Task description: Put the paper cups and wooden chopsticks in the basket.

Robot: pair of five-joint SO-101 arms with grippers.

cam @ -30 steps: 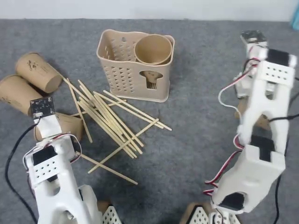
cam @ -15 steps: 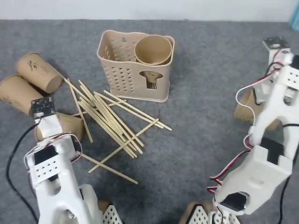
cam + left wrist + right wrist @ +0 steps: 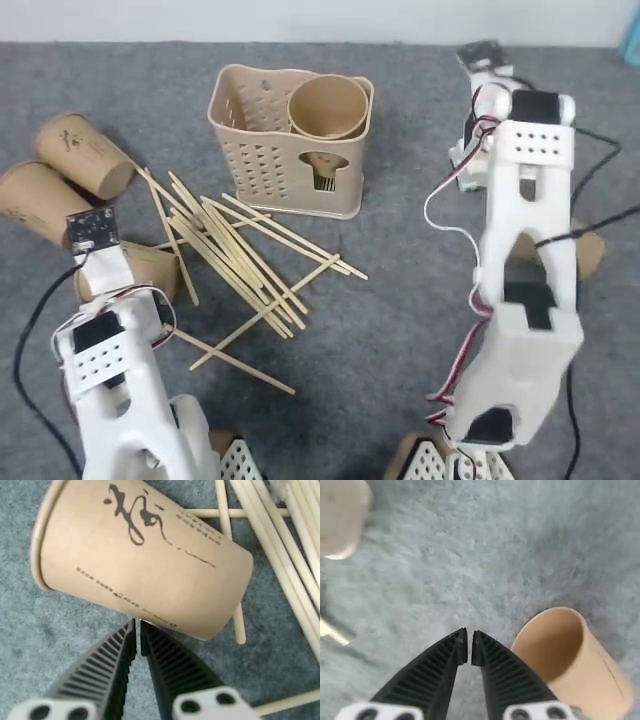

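High view: basket holds paper cup (upright)

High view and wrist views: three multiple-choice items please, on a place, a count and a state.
1. Where is the upright paper cup? A in the basket; B beside the basket; C held in the air.
2. How many paper cups lie left of the chopsticks? A one; B three; C six.
3. The left gripper fingers are: A spread around a cup; B shut, empty; C shut on a chopstick.
Key: A, it stands within the basket; B, three lie on their sides; B, the fingers meet beside the cup.
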